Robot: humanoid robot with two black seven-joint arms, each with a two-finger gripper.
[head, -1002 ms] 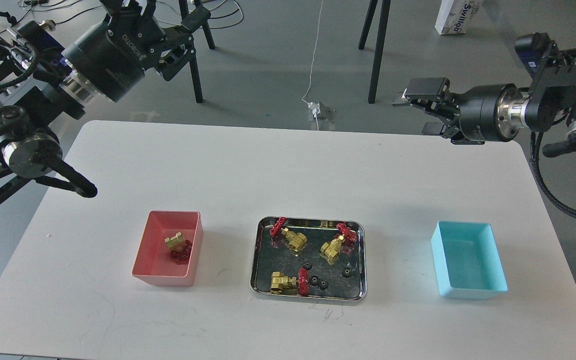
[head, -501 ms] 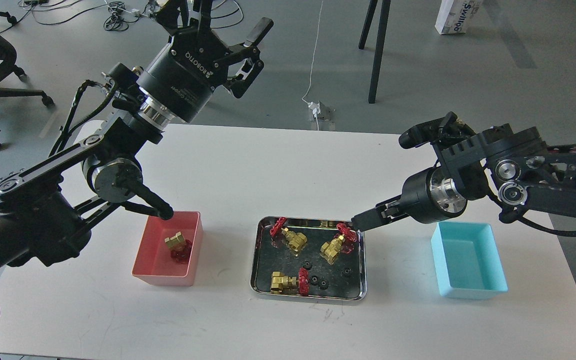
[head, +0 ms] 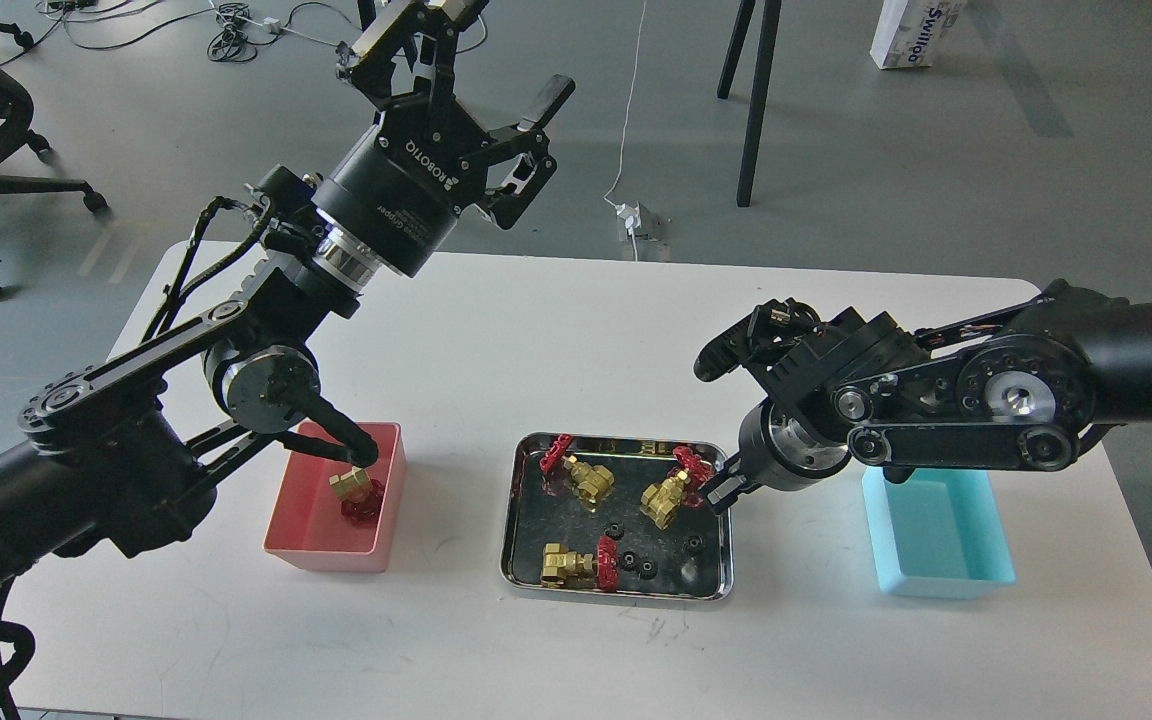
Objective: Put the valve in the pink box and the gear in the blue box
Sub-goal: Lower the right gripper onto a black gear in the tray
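The left end effector (head: 476, 60) is raised with fingers spread, empty; below it a valve (head: 354, 492) lies in the pink box (head: 296, 540). The right end effector (head: 721, 490) hangs at the steel tray's (head: 716, 590) right rim, seemingly nearly closed, though I cannot tell; gears (head: 694, 544) lie just below-left, the blue box (head: 936, 585) right.
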